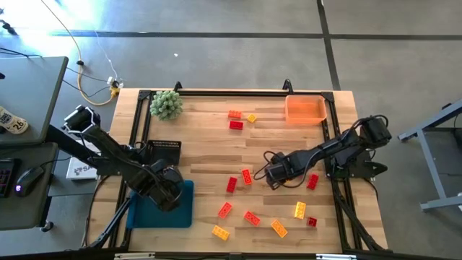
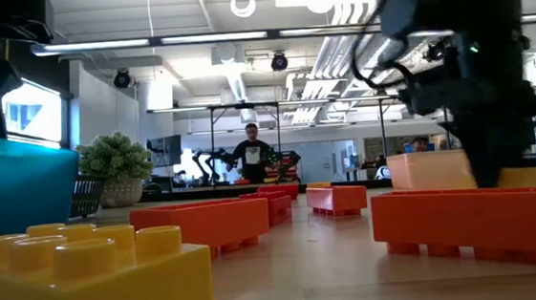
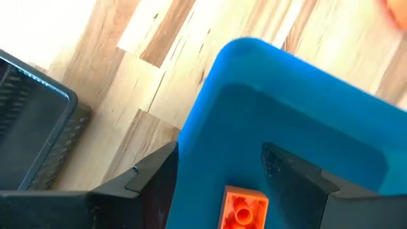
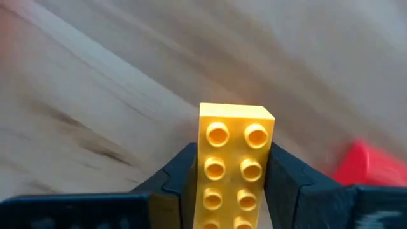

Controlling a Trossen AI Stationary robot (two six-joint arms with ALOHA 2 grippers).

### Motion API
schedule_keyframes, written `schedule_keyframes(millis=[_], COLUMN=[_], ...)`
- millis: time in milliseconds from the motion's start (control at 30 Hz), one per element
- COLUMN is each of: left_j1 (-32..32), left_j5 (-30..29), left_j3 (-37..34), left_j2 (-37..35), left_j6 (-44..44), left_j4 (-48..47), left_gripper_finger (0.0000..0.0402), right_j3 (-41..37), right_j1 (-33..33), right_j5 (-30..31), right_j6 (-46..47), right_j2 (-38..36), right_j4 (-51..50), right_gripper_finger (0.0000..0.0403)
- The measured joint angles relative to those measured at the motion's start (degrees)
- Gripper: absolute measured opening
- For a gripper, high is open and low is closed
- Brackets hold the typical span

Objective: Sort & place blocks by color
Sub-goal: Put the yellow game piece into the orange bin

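Wooden table [image 1: 202, 155] still has most blocks [image 1: 249, 217] scattered mid-table and along the near edge. Right gripper [image 4: 234, 166] is clamped on a yellow block [image 4: 233, 166]; left gripper [image 3: 245, 191] hangs spread over the blue bin [image 3: 305, 108], one orange block [image 3: 243, 207] inside.

From my overhead camera I look straight down on the whole wooden table [image 1: 209, 155] and both arms, while my low camera sits at tabletop height among the blocks [image 2: 197, 223], facing level across into the room behind. My left wrist camera hangs close over the blue bin [image 3: 299, 121], which the overhead view also shows at the table's near left, and my right wrist camera is tight on a yellow block [image 4: 235, 165] just above the tabletop
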Motion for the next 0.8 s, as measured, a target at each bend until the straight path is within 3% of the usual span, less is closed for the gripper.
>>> schedule_keyframes(millis=[467, 800], left_j1=[4.31, 11.81], left_j5=[-2.44, -12.83], left_j3=[0.00, 0.00], left_j2=[-6.93, -12.60], left_j6=[3.96, 19.29], left_j4=[0.53, 5.10], left_gripper_finger=[0.0213, 0.0213], right_j3=[12.93, 17.65], right_j1=[-9.53, -19.37], right_j5=[12.48, 27.48], right_j6=[-23.35, -36.14], right_j2=[-0.17, -0.21], right_j4=[-6.35, -12.01], right_gripper_finger=[0.0113, 0.0113])
